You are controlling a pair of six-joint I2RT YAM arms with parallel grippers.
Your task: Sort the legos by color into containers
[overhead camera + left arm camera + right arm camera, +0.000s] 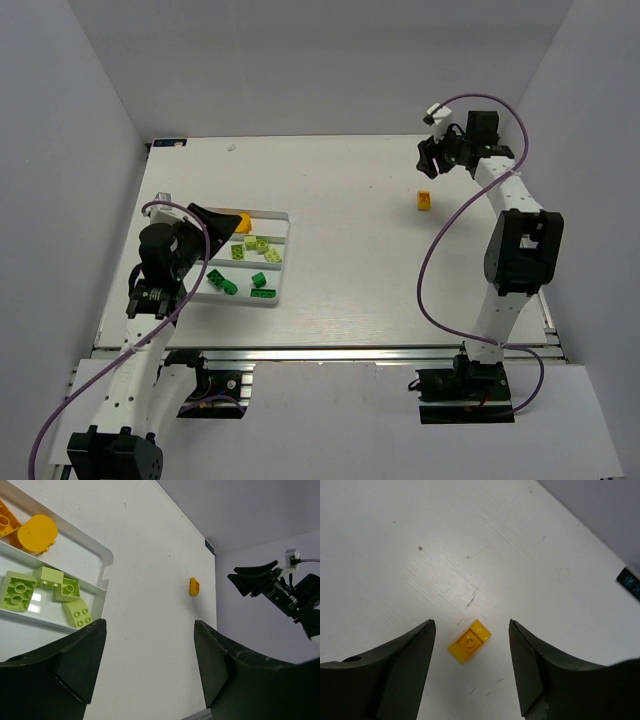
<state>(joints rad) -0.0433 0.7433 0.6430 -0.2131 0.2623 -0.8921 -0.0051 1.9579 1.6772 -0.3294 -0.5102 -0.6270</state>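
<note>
white three-compartment plastic tray [285,255] partly hidden under black left arm [165,258], orange studded brick [7,520] cut by left edge, dark blue-printed sticker [630,581] clipped

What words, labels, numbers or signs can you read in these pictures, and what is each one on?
No text is readable in any view.
Dark sticker at the edge of the table: bluish marks, too blurred to read.
Nothing else shows any lettering.

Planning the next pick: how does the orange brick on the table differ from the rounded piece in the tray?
The brick is angular, the rounded piece curved-sided. The brick lies on bare table, the rounded piece in an end compartment of the tray. Both are orange.
</note>
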